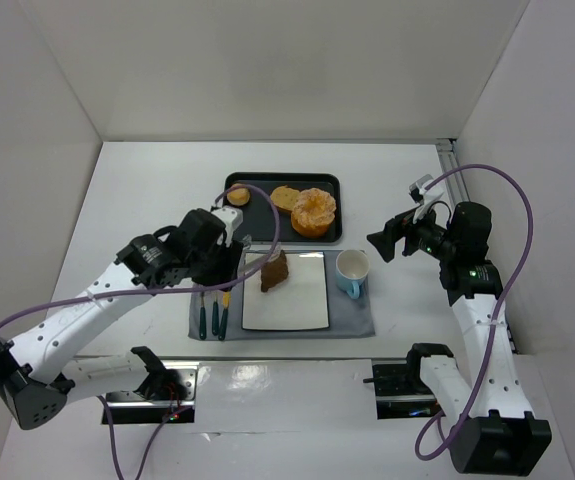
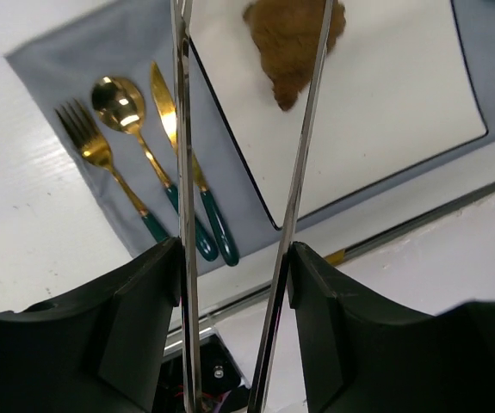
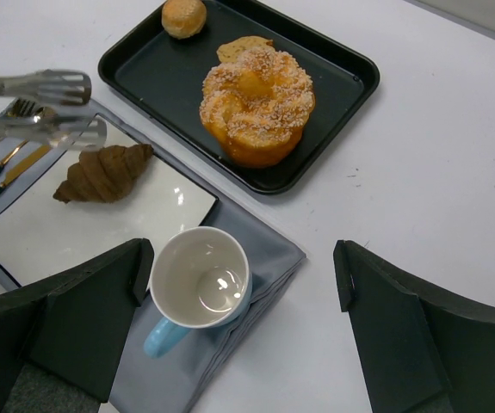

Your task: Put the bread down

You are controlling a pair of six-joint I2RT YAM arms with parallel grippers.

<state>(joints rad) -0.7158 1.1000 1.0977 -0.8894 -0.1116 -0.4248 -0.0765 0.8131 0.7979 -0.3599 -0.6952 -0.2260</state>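
The bread, a brown croissant (image 1: 275, 272) (image 2: 294, 39) (image 3: 102, 175), lies on the white square plate (image 1: 302, 305) (image 2: 385, 103) (image 3: 101, 232), near its far left corner. My left gripper (image 1: 229, 250) (image 2: 234, 258) is shut on metal tongs (image 1: 255, 260) (image 2: 181, 129) (image 3: 53, 86). The tong arms stand spread apart, their tips raised clear of the croissant. My right gripper (image 1: 382, 243) (image 3: 240, 267) hangs open above the mug, holding nothing.
A black tray (image 1: 252, 222) (image 3: 170, 77) behind the plate holds a large sugared bun (image 1: 313, 212) (image 3: 257, 103), a small roll (image 1: 238, 196) (image 3: 183, 15) and another piece. A blue mug (image 1: 352, 270) (image 3: 200, 280) and gold cutlery (image 1: 212, 315) (image 2: 118, 103) flank the plate on a grey placemat (image 1: 352, 320).
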